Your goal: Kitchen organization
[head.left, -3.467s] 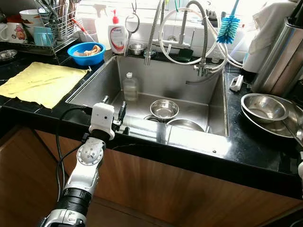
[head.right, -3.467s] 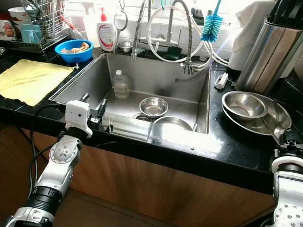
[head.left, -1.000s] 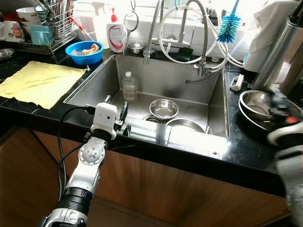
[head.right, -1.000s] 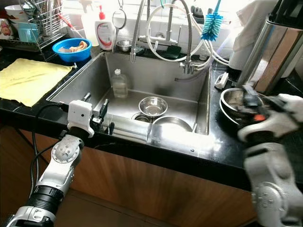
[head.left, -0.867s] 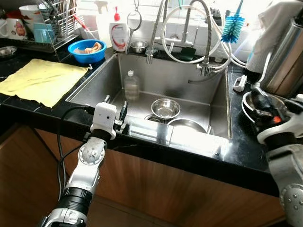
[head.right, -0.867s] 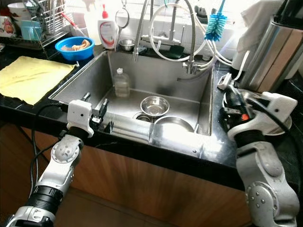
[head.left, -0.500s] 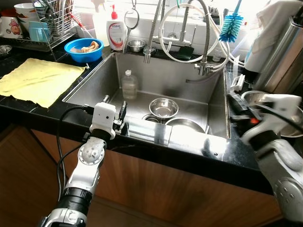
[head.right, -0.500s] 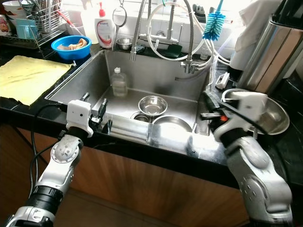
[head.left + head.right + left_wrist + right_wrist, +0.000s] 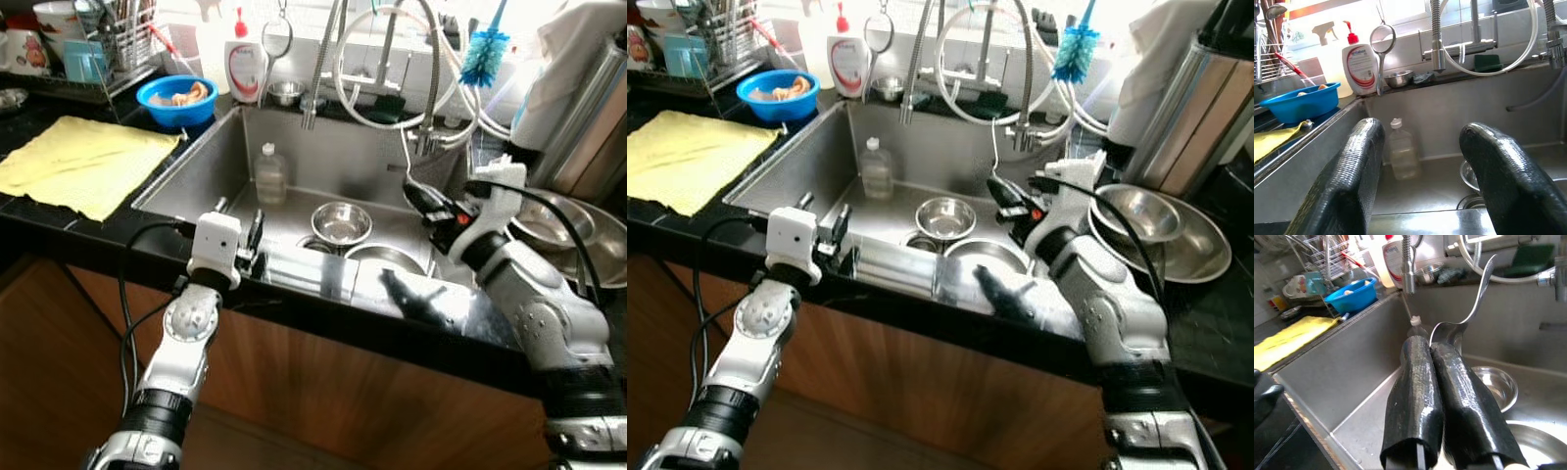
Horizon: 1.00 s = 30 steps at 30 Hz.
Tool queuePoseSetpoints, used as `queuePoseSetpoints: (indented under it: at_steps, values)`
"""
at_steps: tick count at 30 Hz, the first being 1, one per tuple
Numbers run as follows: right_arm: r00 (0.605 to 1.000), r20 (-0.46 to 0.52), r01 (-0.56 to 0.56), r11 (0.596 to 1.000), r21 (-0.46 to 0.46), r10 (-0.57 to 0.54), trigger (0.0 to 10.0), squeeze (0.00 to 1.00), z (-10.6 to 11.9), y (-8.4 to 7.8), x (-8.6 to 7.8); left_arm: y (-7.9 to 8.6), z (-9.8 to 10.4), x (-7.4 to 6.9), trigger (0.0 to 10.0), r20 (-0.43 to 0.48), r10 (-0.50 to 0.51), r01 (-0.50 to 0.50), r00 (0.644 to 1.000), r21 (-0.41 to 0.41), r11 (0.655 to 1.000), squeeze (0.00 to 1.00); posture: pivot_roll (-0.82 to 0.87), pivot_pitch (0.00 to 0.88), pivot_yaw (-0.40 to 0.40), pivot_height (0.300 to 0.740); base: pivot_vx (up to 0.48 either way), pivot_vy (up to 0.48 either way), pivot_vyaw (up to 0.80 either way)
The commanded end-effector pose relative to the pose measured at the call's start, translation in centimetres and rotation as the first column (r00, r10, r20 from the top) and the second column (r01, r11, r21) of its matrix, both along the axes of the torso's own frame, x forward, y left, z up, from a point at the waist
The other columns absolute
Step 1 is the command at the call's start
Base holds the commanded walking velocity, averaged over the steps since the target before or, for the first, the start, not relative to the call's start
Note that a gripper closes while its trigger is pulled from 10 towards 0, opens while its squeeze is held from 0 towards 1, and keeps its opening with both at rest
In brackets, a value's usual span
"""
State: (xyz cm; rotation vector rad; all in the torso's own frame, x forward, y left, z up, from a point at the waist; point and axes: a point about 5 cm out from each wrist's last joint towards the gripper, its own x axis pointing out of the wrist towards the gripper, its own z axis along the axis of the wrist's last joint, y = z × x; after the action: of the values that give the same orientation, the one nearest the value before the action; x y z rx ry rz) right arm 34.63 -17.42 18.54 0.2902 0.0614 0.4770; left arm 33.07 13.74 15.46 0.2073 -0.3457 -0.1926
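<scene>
Two ribbed black fingers of the right claw [image 9: 1437, 350] pinch a shiny curved spoon [image 9: 1465, 316]; left claw [image 9: 1422, 161] gapes.

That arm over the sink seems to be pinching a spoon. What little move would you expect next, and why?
Probably lowering it toward the sink and letting go. The right pincer is shut on a metal spoon, held to the right of the small steel bowl, so the spoon hangs right over the basin. The left pincer waits open at the sink's front edge.
</scene>
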Motion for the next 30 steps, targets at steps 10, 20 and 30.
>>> queuePoseSetpoints:
  at_steps: [10, 20, 30]
  values:
    - [0.995, -0.076, 0.080, 0.988, 0.128, -0.071, 10.0, 0.00, -2.3, -0.9, 1.1, -0.4, 0.6, -0.2, 10.0, 0.033, -0.009, 0.009, 0.999, -0.007, 1.000, 0.00, 0.04, 0.000, -0.056, 0.740, 0.000, 0.000, 0.00]
    - [0.987, -0.137, 0.104, 0.985, 0.134, -0.085, 10.0, 0.00, -4.3, -0.9, 1.4, -0.3, 0.4, -0.3, 10.0, 0.020, -0.004, 0.004, 1.000, -0.015, 1.000, 0.00, 0.04, 0.000, -0.057, 0.740, 0.000, 0.000, 0.00]
    - [0.988, -0.135, 0.096, 0.985, 0.144, -0.077, 10.0, 0.00, -4.3, -0.7, 1.6, -0.3, 0.3, -0.4, 10.0, 0.012, -0.003, 0.004, 1.000, -0.012, 1.000, 0.00, 0.04, 0.000, -0.057, 0.740, 0.000, 0.000, 0.00]
